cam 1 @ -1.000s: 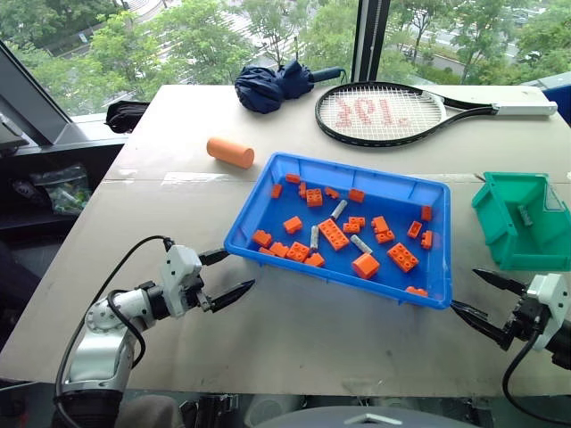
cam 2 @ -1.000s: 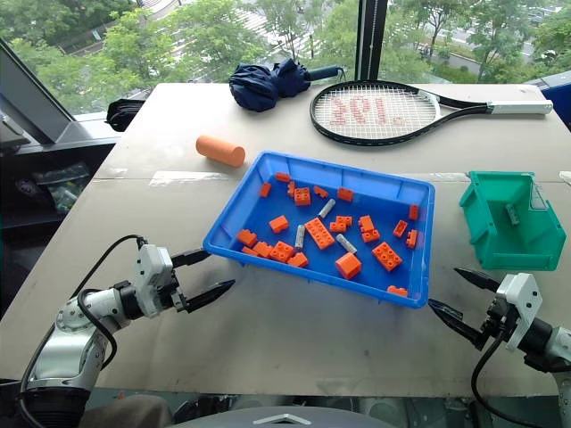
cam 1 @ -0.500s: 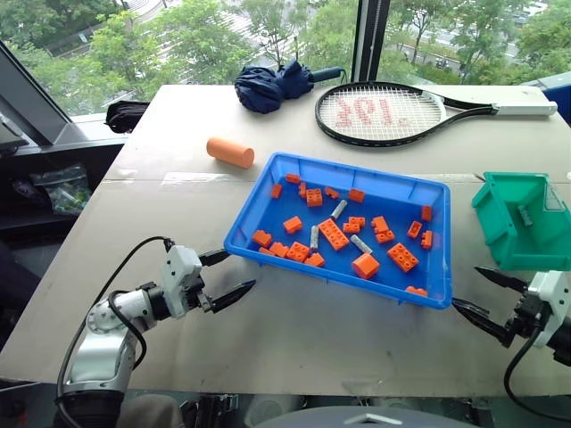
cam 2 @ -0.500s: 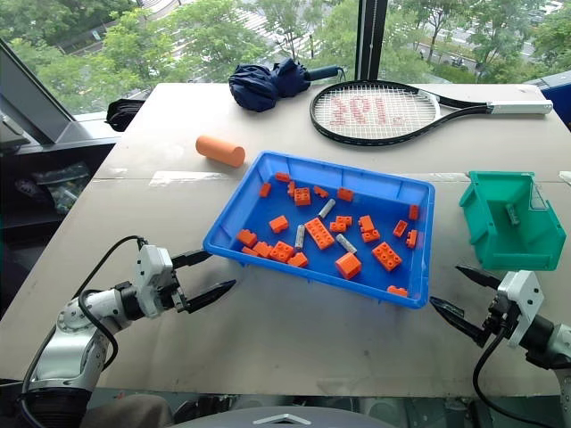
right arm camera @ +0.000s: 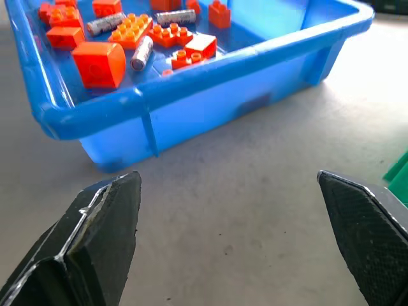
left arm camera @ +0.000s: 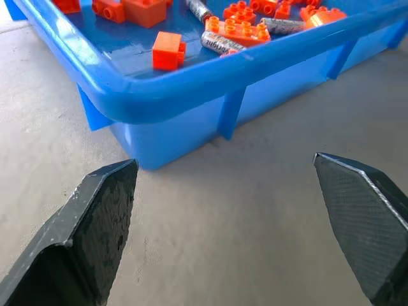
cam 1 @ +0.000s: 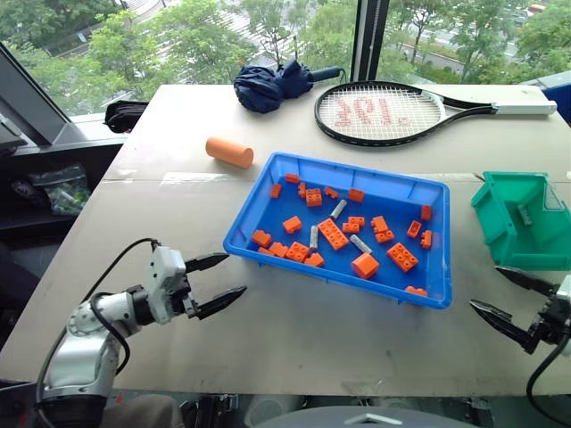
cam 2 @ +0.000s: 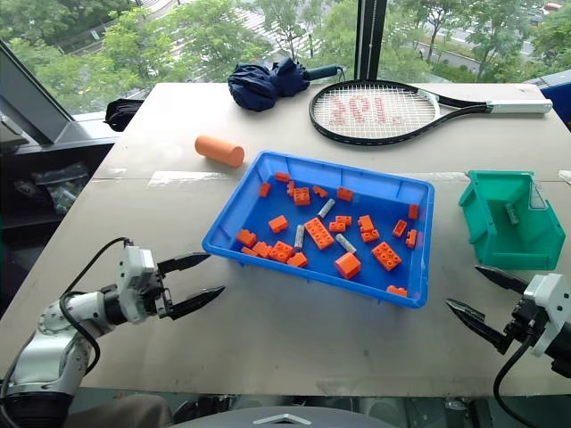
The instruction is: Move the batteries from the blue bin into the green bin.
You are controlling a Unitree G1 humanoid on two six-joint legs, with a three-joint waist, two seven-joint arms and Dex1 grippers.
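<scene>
The blue bin [cam 1: 357, 169] sits mid-table and holds three silver-grey batteries [cam 1: 339, 209] [cam 1: 314, 236] [cam 1: 360, 243] among orange bricks. At the right edge stands the green bin [cam 1: 513, 245] with one battery [cam 1: 525, 215] inside. My left gripper [cam 1: 237, 273] hovers open just off the blue bin's near left corner, empty. My right gripper [cam 1: 484, 287] is open and empty beyond the bin's near right corner, in front of the green bin. The left wrist view looks between wide-apart fingers [left arm camera: 102, 210] at the bin wall [left arm camera: 191, 127]. In the right wrist view a battery [right arm camera: 141, 53] lies behind the rim.
Several orange toy bricks [cam 1: 332, 234] crowd the blue bin. An orange cylinder [cam 1: 229, 152] lies on the table behind and left of it. A tennis racket [cam 1: 384, 111] and a folded dark umbrella [cam 1: 272, 85] lie at the far edge.
Both grippers have drawn slightly outward from the blue bin, the left one to the left, the right one to the right. Both stay open and empty; nothing in the bins has moved.
</scene>
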